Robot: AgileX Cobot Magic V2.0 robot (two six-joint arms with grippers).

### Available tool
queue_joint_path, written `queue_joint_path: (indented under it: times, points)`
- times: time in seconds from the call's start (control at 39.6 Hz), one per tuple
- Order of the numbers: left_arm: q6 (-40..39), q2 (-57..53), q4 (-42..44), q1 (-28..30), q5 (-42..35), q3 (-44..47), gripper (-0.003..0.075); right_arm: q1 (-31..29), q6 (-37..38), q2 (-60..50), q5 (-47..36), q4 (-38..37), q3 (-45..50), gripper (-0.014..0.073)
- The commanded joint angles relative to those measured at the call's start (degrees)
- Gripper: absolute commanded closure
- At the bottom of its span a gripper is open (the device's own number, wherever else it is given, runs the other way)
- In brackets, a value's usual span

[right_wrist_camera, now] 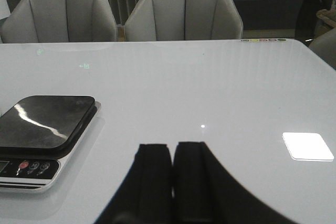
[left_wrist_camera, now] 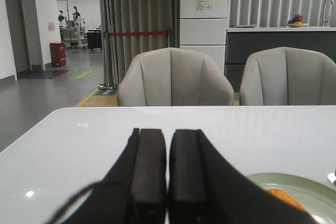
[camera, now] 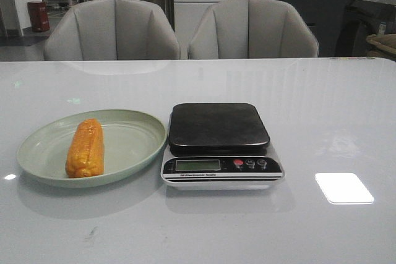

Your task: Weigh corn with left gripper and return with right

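While the left tool [left_wrist_camera: 168, 174] is part open, corn [camera: 85, 148] lies apart.

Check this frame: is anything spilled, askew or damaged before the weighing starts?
Nothing stands out. The corn lies whole on the green plate, the scale sits square beside it with a bare platform, and both grippers are part open and empty.

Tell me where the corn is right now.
In the front view the corn lies on the green plate at the table's left, just left of the scale.
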Motion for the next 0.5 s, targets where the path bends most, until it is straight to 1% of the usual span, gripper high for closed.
queue_joint_path:
  times: [0.0,0.15,0.28,0.4,0.48]
  points:
    - [-0.28,2.97,-0.97,-0.58,0.74,-7.18,0.0596,-0.3,-0.39,-1.17,-5.21,-0.63,0.59,0.0447]
    - [-0.28,10.16,-1.86,-1.84,12.68,-16.0,0.0596,-0.3,-0.39,-1.17,-5.21,-0.63,0.59,0.0447]
    - [-0.28,15.32,-2.32,-2.63,19.51,-20.68,0.0596,-0.3,-0.39,-1.17,-5.21,-0.63,0.59,0.0447]
    - [-0.28,17.66,-2.72,-2.63,22.25,-21.04,0.0596,-0.3,-0.39,-1.17,-5.21,-0.63,0.59,0.0447]
    - [-0.28,17.9,-2.72,-2.63,22.42,-20.57,0.0596,-0.3,-0.39,-1.17,-5.21,-0.63,0.59,0.0447]
